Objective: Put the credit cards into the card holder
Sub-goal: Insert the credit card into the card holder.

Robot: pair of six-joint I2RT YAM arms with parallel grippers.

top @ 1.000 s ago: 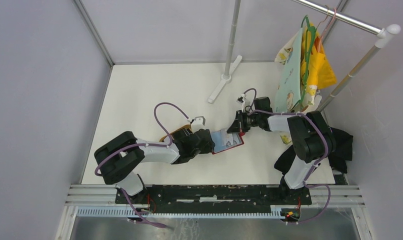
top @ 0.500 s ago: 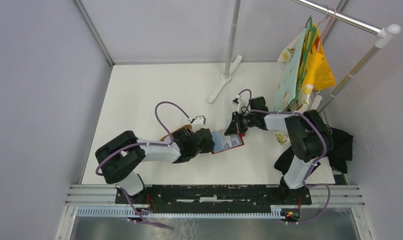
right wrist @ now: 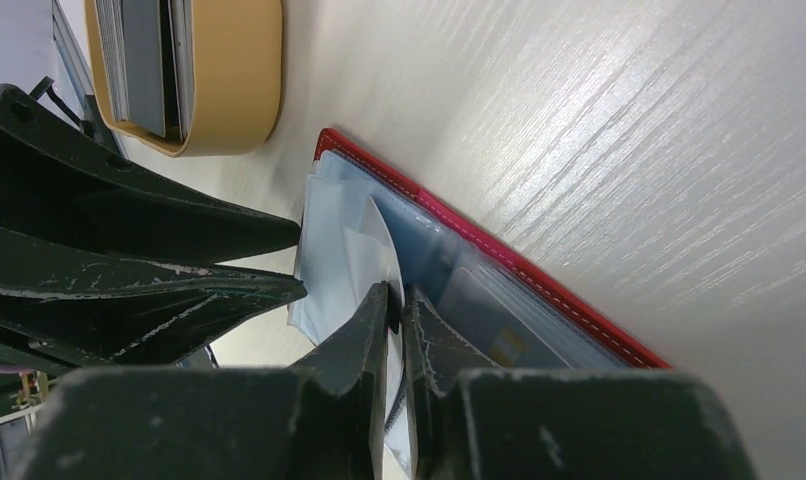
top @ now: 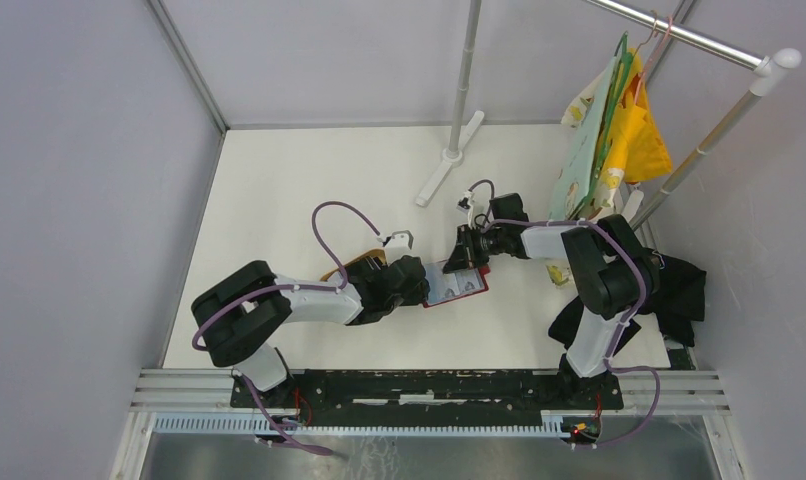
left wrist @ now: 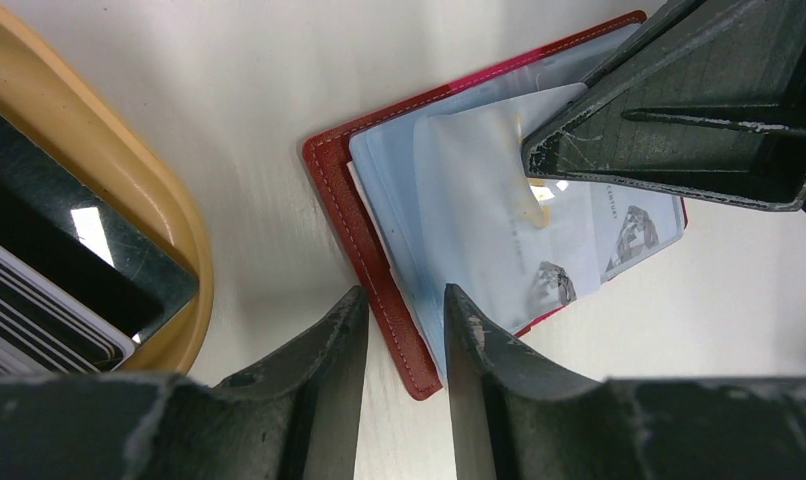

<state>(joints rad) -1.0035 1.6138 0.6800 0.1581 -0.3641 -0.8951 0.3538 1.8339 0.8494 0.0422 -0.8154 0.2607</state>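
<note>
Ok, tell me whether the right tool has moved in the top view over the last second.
Yes. Against the fixed white stand foot, the right tool has slid left along the card holder, closer to the left tool.

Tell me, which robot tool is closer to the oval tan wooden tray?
Left. The left tool is right beside the oval tan wooden tray, over the tray-side edge of the red leather-like card holder. The right tool is farther off, over the holder's clear pockets.

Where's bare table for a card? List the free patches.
Free: far-left table, between left wall and stand base; near strip between card holder and front rail. Crowded: centre, left claw and right claw over it, beside tray.
</note>
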